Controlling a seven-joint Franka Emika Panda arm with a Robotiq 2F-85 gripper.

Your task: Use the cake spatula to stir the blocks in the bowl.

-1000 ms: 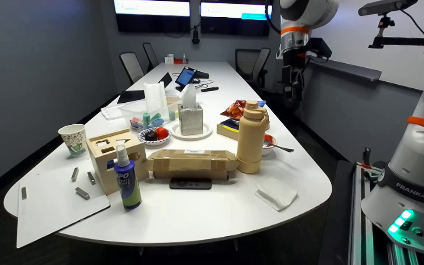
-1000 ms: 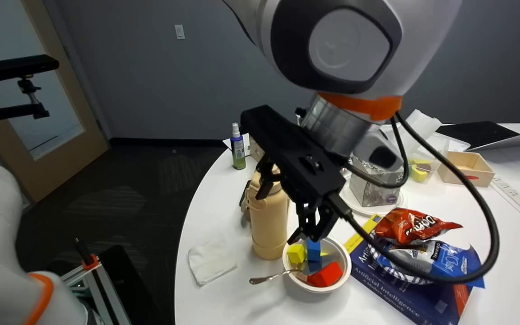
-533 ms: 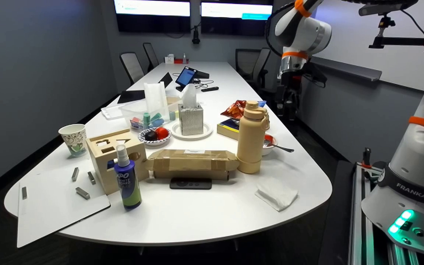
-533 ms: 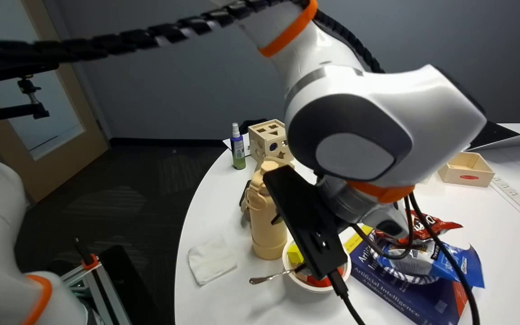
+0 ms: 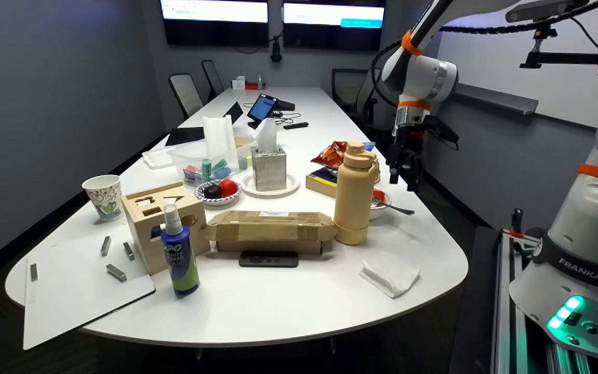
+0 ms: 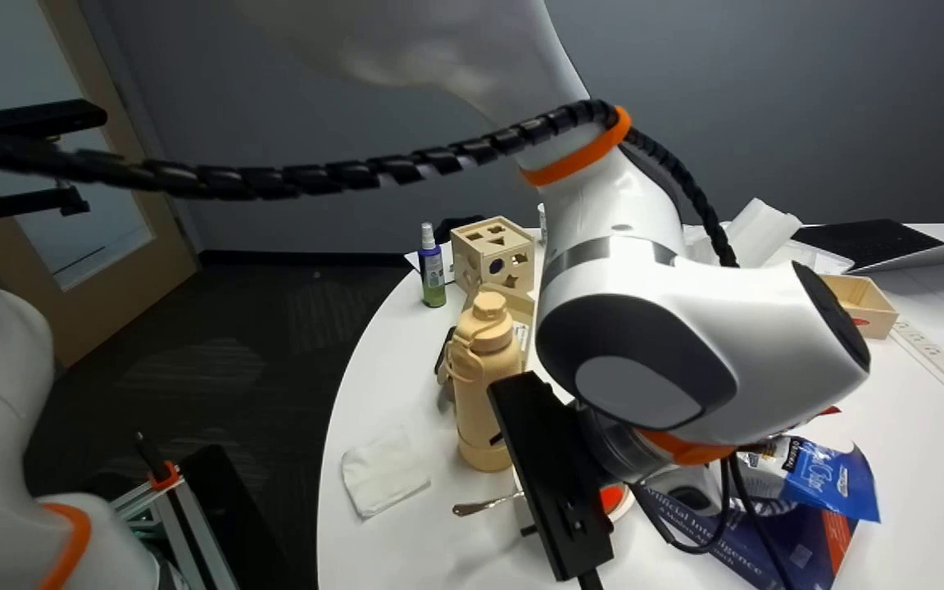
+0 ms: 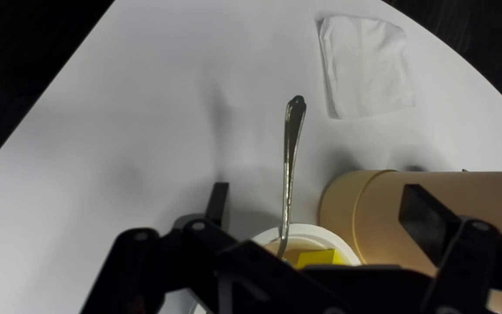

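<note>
A white bowl [image 5: 383, 212] stands behind the tan bottle [image 5: 353, 202] near the table's edge; its rim [image 7: 316, 230] shows in the wrist view. In it are a yellow block [image 7: 318, 257] and a red block [image 6: 611, 497]; other contents are hidden by the arm. The silver cake spatula [image 7: 290, 148] leans in the bowl, its handle sticking out over the rim; its head is hidden. The handle also shows in both exterior views [image 5: 398, 209] [image 6: 484, 505]. My gripper [image 7: 314, 196] is open and empty above the bowl, its fingers apart on either side of the handle, not touching it.
The tall bottle [image 6: 484, 393] stands right beside the bowl, near my right-hand finger in the wrist view. A folded napkin [image 7: 366, 67] lies past the handle. A book [image 6: 791, 541] with snack bags [image 6: 828, 479] is beside the bowl. A cardboard box [image 5: 270, 234] lies by the bottle.
The arm has swung over and come down, bringing my gripper lower and closer to the bowl. The bowl, spatula and bottle have not moved.
</note>
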